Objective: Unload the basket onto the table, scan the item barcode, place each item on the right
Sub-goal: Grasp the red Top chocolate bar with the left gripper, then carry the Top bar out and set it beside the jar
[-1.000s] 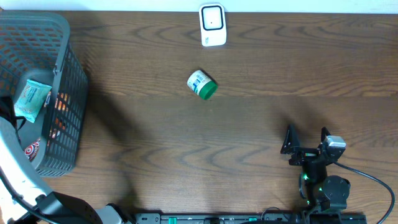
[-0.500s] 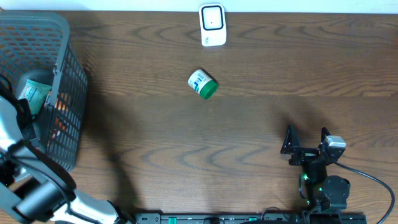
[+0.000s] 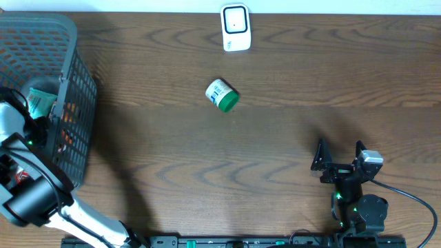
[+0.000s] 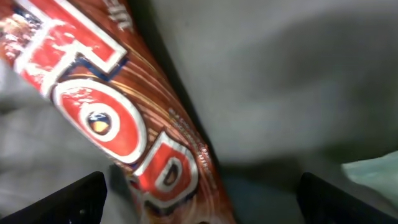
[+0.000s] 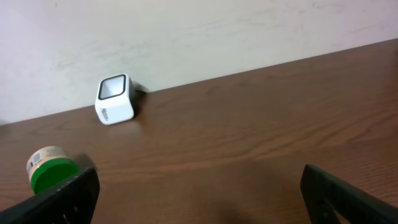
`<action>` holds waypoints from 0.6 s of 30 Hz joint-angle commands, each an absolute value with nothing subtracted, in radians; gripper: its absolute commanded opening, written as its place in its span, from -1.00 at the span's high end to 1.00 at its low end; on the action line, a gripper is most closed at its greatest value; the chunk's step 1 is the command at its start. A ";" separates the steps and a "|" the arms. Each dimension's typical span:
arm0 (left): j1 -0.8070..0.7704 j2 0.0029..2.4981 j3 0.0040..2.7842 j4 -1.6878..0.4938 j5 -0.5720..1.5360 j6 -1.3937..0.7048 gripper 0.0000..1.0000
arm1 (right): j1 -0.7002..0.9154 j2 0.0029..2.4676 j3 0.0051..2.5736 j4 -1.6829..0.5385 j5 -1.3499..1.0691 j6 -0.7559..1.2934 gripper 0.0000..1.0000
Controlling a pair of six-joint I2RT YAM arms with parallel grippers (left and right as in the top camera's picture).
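Left fingers (image 4: 348,199) hang spread over the red-and-brown foil snack packet (image 4: 112,118) in the grey mesh basket (image 3: 79,103) at the tabletop's (image 3: 275,138) left edge; they should straddle its narrow width before closing. Right fingers (image 5: 68,199) idle, spread.

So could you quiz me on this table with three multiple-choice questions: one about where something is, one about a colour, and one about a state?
1. Where does the white scanner stand?
A. between the fingers of the right gripper
B. at the far edge of the table, beyond the jar
C. on top of the jar

2. What colour is the lid of the jar?
A. red
B. yellow
C. green

3. How is the right gripper?
A. open and empty
B. shut on the jar
C. shut on the scanner

Answers:
1 B: the overhead view shows it by the far edge, past the jar.
2 C: the lid is green in the overhead and right wrist views.
3 A: its fingers stand wide apart with nothing between them.
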State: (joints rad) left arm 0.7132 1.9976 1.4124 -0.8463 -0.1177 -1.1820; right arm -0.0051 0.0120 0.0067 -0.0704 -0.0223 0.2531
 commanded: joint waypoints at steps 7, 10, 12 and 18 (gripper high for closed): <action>0.714 2.026 1.397 -0.855 -0.069 -1.152 0.50 | 0.015 0.007 0.006 -0.075 -0.017 0.261 -0.98; 0.714 2.025 1.399 -0.855 -0.038 -1.112 0.78 | 0.015 0.007 0.006 -0.075 -0.016 0.261 -0.99; 0.715 2.021 1.405 -0.856 -0.012 -1.074 0.85 | 0.015 0.007 0.006 -0.075 -0.016 0.261 -0.98; 0.715 1.931 1.431 -0.860 0.057 -0.979 0.85 | 0.015 0.007 0.006 -0.075 -0.017 0.261 -0.99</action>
